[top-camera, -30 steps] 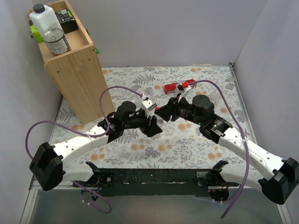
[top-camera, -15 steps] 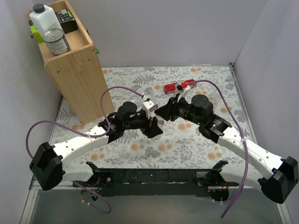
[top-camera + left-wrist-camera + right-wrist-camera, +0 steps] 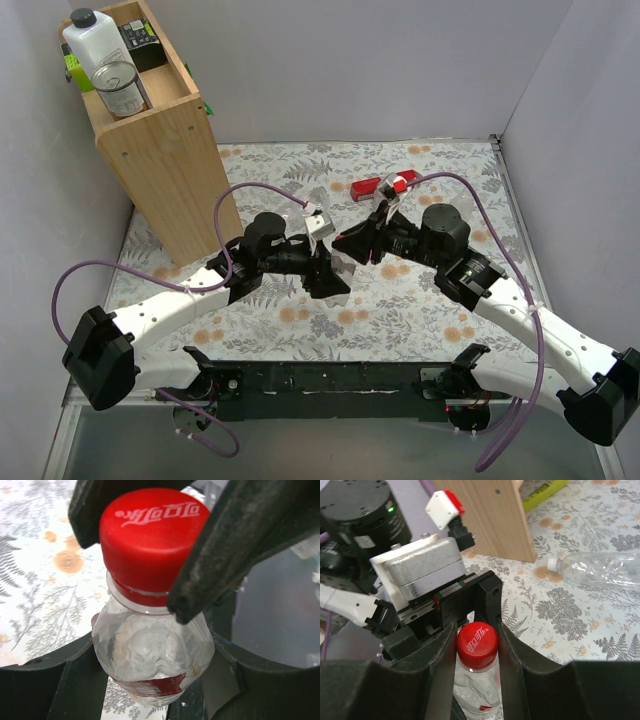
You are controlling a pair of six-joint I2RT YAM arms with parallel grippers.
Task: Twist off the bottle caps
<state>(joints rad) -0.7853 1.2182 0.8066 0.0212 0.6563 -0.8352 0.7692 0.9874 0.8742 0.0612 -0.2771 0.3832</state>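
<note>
A small clear bottle (image 3: 152, 655) with a red band wears a red bottle cap (image 3: 150, 535). My left gripper (image 3: 150, 680) is shut on the bottle's body, one jaw on each side. My right gripper (image 3: 476, 645) is shut on the same cap (image 3: 476, 640), with a finger (image 3: 442, 670) pressed against each side. In the top view the two grippers, left (image 3: 328, 272) and right (image 3: 352, 243), meet nose to nose above the middle of the mat, and only a bit of the clear bottle (image 3: 343, 266) shows between them.
A second clear bottle (image 3: 600, 570) lies on its side on the floral mat, its neck end white. A long red box (image 3: 385, 187) lies behind the grippers. A tall wooden crate (image 3: 165, 150) holding a can and a white bottle stands at the back left.
Both arms have shifted slightly, with the right wrist moving a little right and toward the near edge. The grippers stay together on the bottle and cap.
</note>
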